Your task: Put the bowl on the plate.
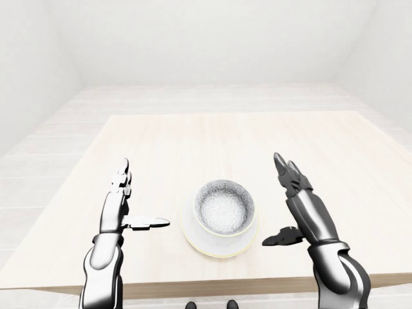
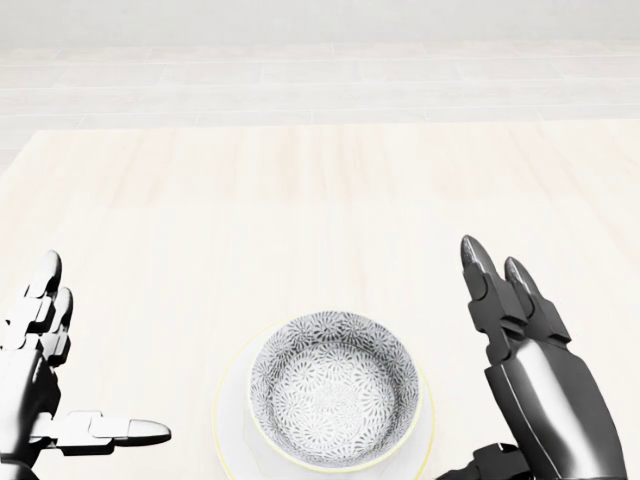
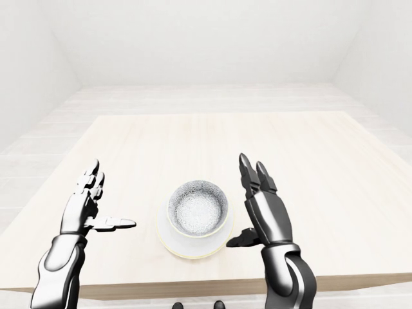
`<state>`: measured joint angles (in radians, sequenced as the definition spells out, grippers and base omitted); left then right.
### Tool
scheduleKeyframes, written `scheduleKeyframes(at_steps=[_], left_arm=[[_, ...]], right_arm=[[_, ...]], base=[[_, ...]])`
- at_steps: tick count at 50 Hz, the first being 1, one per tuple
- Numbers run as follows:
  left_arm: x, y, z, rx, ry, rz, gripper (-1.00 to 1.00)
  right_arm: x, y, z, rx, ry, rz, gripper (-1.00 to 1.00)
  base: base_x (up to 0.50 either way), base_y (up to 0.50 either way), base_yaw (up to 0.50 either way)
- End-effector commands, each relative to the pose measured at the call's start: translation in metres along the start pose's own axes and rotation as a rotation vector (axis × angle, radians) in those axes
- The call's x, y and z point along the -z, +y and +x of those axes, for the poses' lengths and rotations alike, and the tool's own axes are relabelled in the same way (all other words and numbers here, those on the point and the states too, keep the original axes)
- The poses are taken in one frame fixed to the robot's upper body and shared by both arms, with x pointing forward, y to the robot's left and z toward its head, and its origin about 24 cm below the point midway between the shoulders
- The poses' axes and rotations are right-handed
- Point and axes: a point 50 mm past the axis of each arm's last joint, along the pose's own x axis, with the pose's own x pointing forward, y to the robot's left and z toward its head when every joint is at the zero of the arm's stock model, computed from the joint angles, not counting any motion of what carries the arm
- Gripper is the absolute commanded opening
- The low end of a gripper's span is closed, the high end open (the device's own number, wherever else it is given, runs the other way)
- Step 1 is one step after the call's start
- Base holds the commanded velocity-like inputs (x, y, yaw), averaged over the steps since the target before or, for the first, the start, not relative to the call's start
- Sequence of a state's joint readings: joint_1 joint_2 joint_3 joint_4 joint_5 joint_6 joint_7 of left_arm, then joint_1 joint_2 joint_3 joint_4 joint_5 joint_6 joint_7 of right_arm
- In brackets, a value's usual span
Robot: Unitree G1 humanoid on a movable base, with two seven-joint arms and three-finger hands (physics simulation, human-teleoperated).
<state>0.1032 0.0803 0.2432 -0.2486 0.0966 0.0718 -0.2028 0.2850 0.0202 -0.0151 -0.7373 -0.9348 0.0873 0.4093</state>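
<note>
Centrally, the floral-patterned bowl rests on the plate.

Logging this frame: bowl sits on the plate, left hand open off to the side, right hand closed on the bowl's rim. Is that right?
Not quite. The right hand is open and apart from the bowl, standing to its right in the head view. The bowl does sit on the plate, and the left hand is open off to the side.
</note>
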Motion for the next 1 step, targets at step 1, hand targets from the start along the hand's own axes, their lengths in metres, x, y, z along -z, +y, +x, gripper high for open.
scheduleKeyframes(at_steps=[1], left_arm=[[-0.0001, 0.0010, -0.0018, -0.002, 0.002, 0.002, 1.00]], right_arm=[[0.0148, -0.0144, -0.0095, 0.136, 0.020, 0.207, 1.00]], base=[[0.00, 0.00, 0.00]])
